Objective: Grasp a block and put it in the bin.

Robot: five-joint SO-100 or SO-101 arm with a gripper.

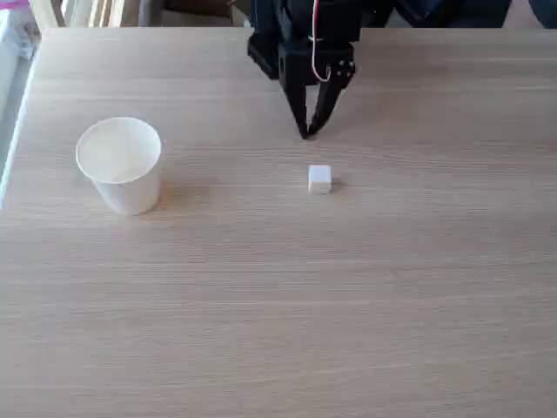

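While the clenched claw [306,132] hovers near the block [319,178], the cup [120,165] stands well apart.

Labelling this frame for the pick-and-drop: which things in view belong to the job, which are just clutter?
Job:
- block, small white cube on the table, untouched
- bin, white paper cup, upright, left of the block in the fixed view
- gripper, tips together, behind the block

Not job:
- wooden table
- blurred objects along the far edge, unidentifiable

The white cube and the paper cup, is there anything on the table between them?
Nothing: in the fixed view, bare wooden table runs from cup to cube.
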